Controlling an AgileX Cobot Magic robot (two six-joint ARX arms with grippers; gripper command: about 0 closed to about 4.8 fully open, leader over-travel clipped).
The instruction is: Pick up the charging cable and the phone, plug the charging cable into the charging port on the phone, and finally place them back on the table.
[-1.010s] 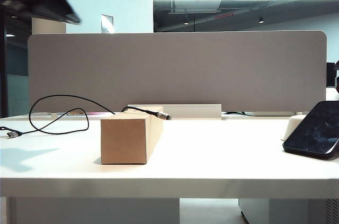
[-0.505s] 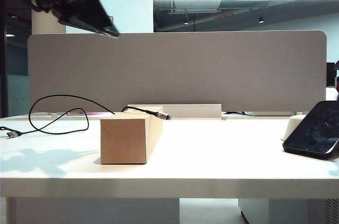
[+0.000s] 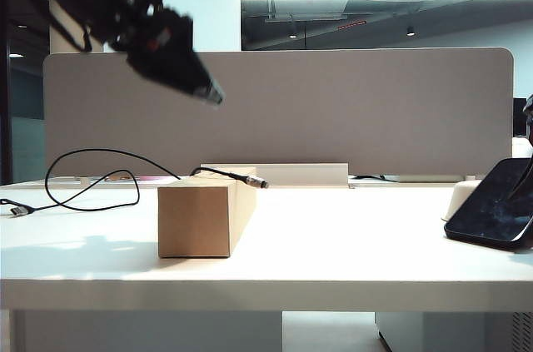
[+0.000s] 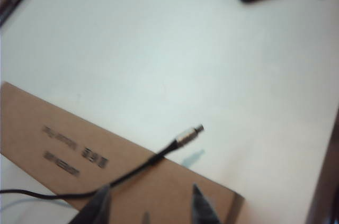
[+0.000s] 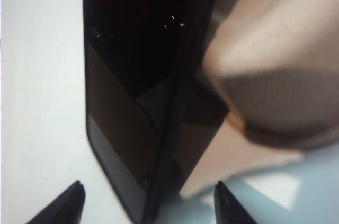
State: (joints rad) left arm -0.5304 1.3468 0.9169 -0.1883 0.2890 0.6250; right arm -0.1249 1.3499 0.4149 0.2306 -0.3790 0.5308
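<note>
— Where do we stand with the cable (image 4: pixel 132 170)?
— Our left gripper (image 4: pixel 151 207) hangs spread above its plug end on the box (image 3: pixel 200 219). Our right gripper (image 5: pixel 148 203), parted, flanks the phone (image 5: pixel 137 97) leaning on the stand (image 5: pixel 270 70).
— Room?
— Bare table (image 3: pixel 333 235) between.

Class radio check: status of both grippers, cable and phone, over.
Left gripper open above the charging cable lying on the cardboard box. Right gripper open at the phone, leaning on its stand.
</note>
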